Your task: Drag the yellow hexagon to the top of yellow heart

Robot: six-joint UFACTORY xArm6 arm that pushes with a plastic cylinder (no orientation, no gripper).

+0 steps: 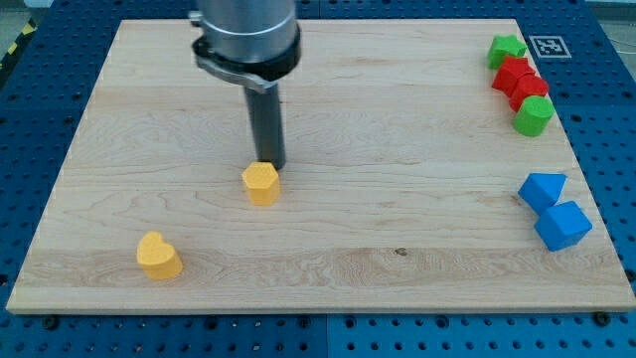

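The yellow hexagon (261,183) lies on the wooden board left of the middle. The yellow heart (158,256) lies near the board's bottom left, well below and to the left of the hexagon. My tip (273,165) stands right behind the hexagon, at its upper right edge, touching or nearly touching it. The dark rod rises from there to the grey arm body (245,35) at the view's top.
At the board's top right sit a green star (506,49), two red blocks (521,80) and a green round block (533,116) in a tight cluster. Two blue blocks (553,209) sit at the right edge. The board (397,229) lies on a blue perforated table.
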